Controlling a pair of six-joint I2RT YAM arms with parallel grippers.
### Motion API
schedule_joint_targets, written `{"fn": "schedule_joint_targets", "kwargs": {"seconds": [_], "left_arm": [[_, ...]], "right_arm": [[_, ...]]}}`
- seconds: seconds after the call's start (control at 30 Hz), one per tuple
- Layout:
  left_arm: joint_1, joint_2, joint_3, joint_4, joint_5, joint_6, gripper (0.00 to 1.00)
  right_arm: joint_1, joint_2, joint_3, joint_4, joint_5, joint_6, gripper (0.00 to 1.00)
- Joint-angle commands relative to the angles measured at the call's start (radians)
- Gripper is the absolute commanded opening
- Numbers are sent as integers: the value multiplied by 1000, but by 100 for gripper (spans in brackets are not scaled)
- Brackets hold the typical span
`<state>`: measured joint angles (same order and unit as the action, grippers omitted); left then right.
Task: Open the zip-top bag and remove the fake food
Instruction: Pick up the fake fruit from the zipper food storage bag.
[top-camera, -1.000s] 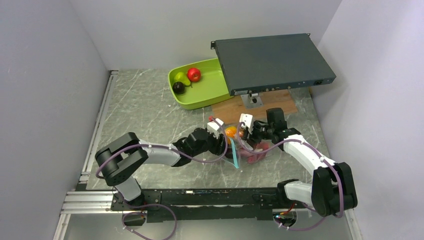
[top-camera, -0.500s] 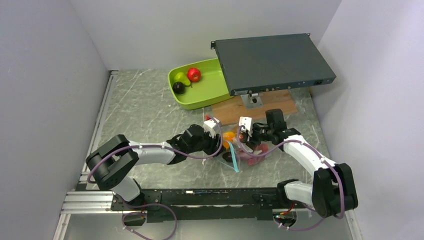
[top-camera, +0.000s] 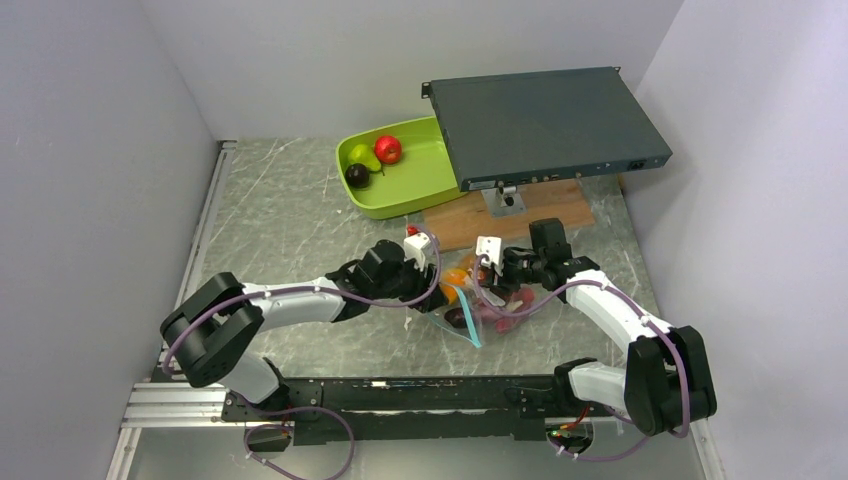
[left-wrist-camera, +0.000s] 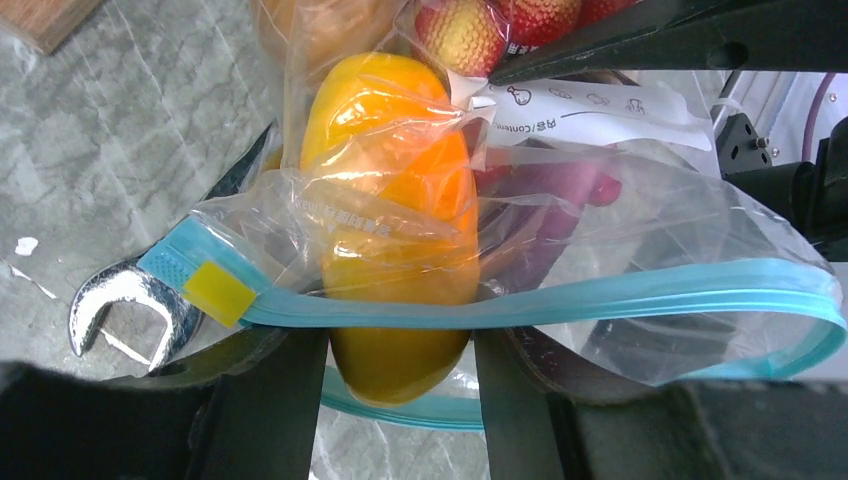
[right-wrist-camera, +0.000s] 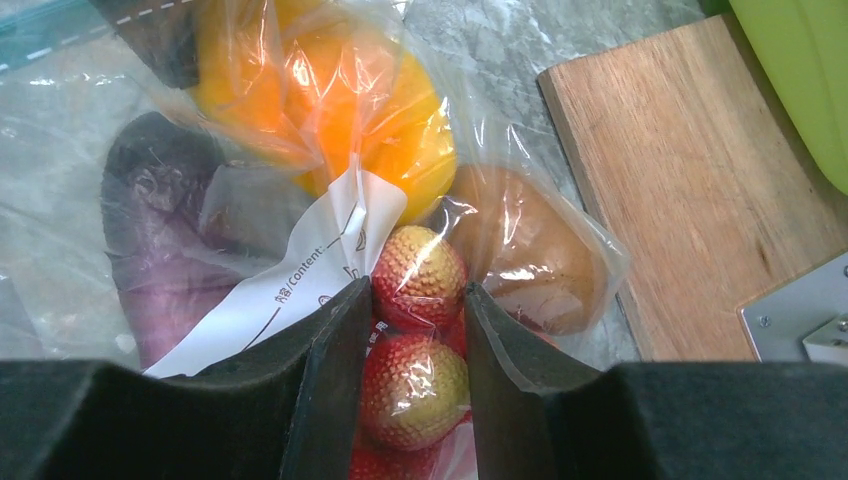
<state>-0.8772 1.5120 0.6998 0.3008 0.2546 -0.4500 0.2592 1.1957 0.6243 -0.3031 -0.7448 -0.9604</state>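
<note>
1. Two grippers meet at the zip-top bag (left-wrist-camera: 640, 220) on the table (top-camera: 290, 220).
2. Left gripper (left-wrist-camera: 398, 350) clamps the mango (left-wrist-camera: 390, 200) at the blue zip strip (left-wrist-camera: 620, 295).
3. Right gripper (right-wrist-camera: 418, 290) pinches the lychees (right-wrist-camera: 412, 390) through plastic.
4. White label (right-wrist-camera: 290, 290) reads "Content".

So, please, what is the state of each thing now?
zip-top bag, mouth open
mango, one end poking out of the mouth
left gripper, shut on mango
right gripper, shut on lychees through the bag
eggplant, inside the bag
tray, holds apple, pear, plum
wrench, lying partly under the bag
</note>
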Motion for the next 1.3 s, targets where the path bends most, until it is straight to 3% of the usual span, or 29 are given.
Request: {"fn": "schedule_joint_targets", "kwargs": {"seconds": [0.0, 0.57, 1.27], "left_arm": [[20, -70, 31, -35, 79, -13, 3], [53, -131, 51, -161, 183, 37, 4], [82, -273, 46, -409, 221, 240, 1]], "right_arm": [[3, -5, 2, -44, 15, -37, 42], [8, -4, 2, -50, 16, -46, 42], [8, -9, 3, -58, 16, -54, 42]]}}
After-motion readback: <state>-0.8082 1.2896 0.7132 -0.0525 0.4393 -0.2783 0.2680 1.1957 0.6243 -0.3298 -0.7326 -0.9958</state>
